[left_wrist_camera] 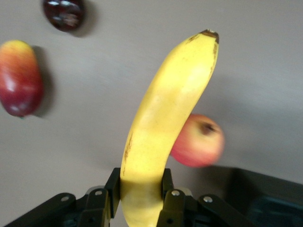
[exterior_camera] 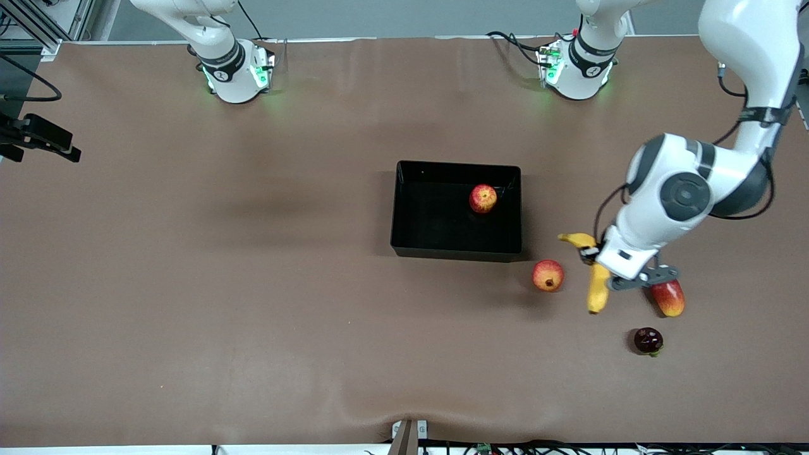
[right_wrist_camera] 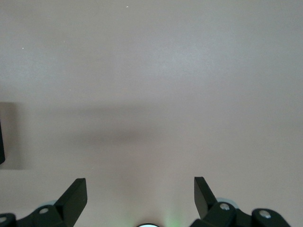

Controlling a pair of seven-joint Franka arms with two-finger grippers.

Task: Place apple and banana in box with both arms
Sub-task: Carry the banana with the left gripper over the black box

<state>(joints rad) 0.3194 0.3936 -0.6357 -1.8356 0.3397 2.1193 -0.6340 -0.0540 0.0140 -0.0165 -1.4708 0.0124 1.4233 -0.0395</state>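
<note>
The apple (exterior_camera: 483, 198) lies in the black box (exterior_camera: 430, 218), toward the left arm's end of it. My left gripper (exterior_camera: 591, 256) is shut on the banana (exterior_camera: 596, 285) near one end and holds it over the table beside the box, between the orange-red fruit and the mango. In the left wrist view the fingers (left_wrist_camera: 170, 189) of my left gripper (left_wrist_camera: 140, 189) clamp the banana (left_wrist_camera: 165, 118), whose dark tip points away. My right gripper (right_wrist_camera: 140, 189) is open and empty over bare table. It shows at the left edge of the front view.
An orange-red round fruit (exterior_camera: 548, 275) lies near the box's corner and also shows in the left wrist view (left_wrist_camera: 199, 141). A red-yellow mango (exterior_camera: 670, 298) lies under the left wrist. A dark purple fruit (exterior_camera: 648, 340) lies nearer the camera.
</note>
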